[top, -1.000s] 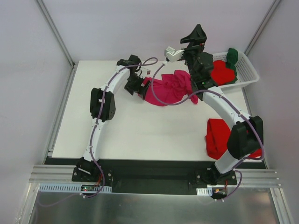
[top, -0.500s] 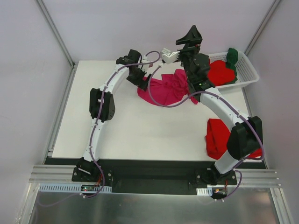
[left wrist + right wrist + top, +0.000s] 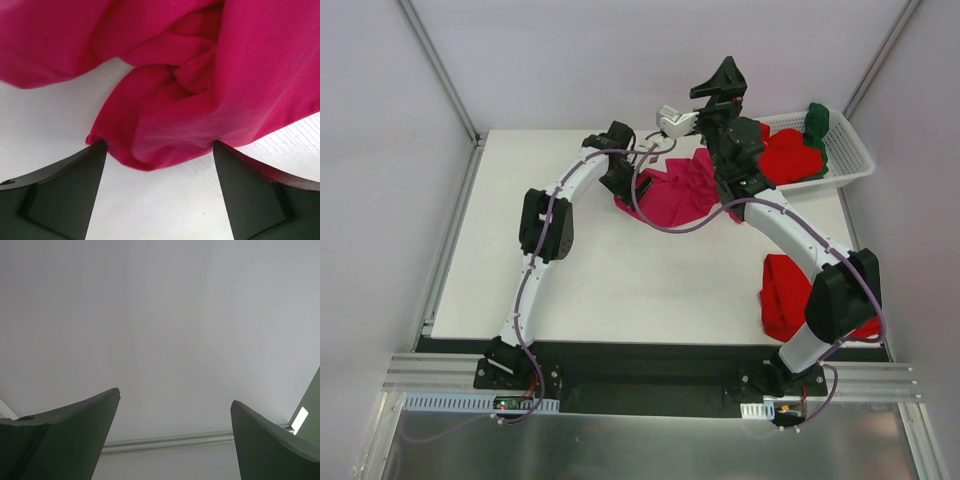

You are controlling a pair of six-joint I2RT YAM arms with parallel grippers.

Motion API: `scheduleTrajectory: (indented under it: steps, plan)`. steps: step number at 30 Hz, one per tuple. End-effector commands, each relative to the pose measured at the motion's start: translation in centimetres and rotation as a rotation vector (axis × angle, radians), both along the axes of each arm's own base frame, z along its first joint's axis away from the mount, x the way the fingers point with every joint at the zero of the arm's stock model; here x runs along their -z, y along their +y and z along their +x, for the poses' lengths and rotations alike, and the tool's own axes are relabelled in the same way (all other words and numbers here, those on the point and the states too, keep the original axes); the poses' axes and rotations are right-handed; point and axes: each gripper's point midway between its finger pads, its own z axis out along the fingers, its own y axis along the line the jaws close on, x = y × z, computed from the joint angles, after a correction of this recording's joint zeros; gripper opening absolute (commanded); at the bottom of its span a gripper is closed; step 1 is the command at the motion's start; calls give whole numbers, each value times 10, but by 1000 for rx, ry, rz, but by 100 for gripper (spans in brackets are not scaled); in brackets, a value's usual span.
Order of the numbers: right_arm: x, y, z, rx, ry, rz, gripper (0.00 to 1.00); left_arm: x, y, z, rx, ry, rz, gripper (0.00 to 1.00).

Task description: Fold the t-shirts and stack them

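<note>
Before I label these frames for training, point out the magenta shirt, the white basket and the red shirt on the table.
magenta shirt [image 3: 682,190], top view, middle.
white basket [image 3: 840,172], top view, near wall.
red shirt on table [image 3: 782,290], top view, middle.

Magenta t-shirt [image 3: 678,192] crumpled far-centre on table [image 3: 570,275]. Left gripper [image 3: 632,180] at its left edge, right gripper [image 3: 718,88] up above its far side. Folded red t-shirt [image 3: 782,295] near right. White basket [image 3: 852,152] far right holds a second red shirt [image 3: 788,155] and a dark green shirt [image 3: 817,122].
</note>
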Motion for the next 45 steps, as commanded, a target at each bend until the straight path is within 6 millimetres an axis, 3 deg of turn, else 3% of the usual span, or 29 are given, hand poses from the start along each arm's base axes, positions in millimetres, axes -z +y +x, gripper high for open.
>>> scheduleTrajectory:
  steps: [1, 2, 4, 5, 10, 11, 12, 14, 15, 17, 18, 20, 21, 22, 24, 25, 26, 27, 28, 30, 32, 33, 34, 36, 40, 45]
  plan:
    - [-47, -11, -21, 15, -93, 76, 96, 3, 1, -4, 33, -9, 36, 83]
    - [-49, -11, -22, 14, -97, 78, 96, 3, 2, -4, 37, -11, 38, 79]
    - [-48, -11, -21, 14, -93, 76, 96, 3, 3, -4, 37, -13, 46, 11]
    - [-49, -10, -22, 12, -94, 77, 96, 2, 4, -2, 30, -17, 50, 0]
    - [-43, -12, -22, 21, -79, 82, 96, -18, 15, -7, 34, -52, 82, 0]
    - [-41, -13, -22, 20, -71, 90, 96, -24, 22, -7, 35, -63, 94, 0]
    - [-38, -15, -23, 26, -61, 92, 96, -44, 28, -8, 28, -93, 86, 0]
    - [-27, -17, -22, 31, -27, 91, 96, -49, 43, -19, 6, -72, 87, 0]
    - [-22, -19, -22, 40, -6, 101, 96, -68, 57, -19, -25, -95, 75, 0]
    - [-5, -19, -20, 45, 56, 94, 96, -71, 75, -29, -65, -73, 85, 0]
    - [12, -20, -20, 48, 134, 93, 96, -88, 92, -29, -101, -101, 81, 0]
    - [27, -20, -22, 44, 222, 112, 96, -91, 110, -39, -132, -83, 91, 0]
    - [16, -22, -24, 41, 249, 165, 96, -104, 120, -43, -149, -104, 98, 0]
    - [49, -23, -26, 55, 420, 216, 96, -101, 135, -46, -176, -91, 108, 0]
    - [67, -19, -38, 55, 647, 307, 96, -109, 147, -52, -193, -99, 117, 0]
    - [80, -14, -48, 42, 767, 438, 96, -106, 153, -56, -198, -86, 126, 0]
    - [87, -6, -58, 14, 859, 469, 96, -104, 154, -59, -198, -77, 130, 0]
    - [112, 6, -78, -25, 1026, 466, 96, -103, 154, -62, -198, -68, 131, 0]
    - [113, 18, -86, -50, 1100, 561, 96, -101, 151, -64, -198, -54, 115, 0]
    - [138, 43, -117, -117, 1312, 587, 97, -99, 145, -66, -202, -31, 103, 0]
    - [157, 66, -134, -157, 1473, 612, 97, -95, 136, -68, -194, -7, 95, 0]
    - [169, 70, -150, -143, 1565, 591, 97, -95, 133, -69, -186, -3, 96, 0]
    - [184, 78, -150, -126, 1629, 582, 97, -93, 129, -70, -179, 2, 95, 0]
    - [204, 86, -171, -99, 1779, 551, 97, -91, 121, -72, -161, 7, 94, 0]
    - [239, 95, -183, -32, 1972, 494, 99, -90, 116, -75, -165, 24, 89, 0]
    - [279, 106, -167, 14, 2001, 475, 99, -95, 124, -83, -166, 13, 115, 0]
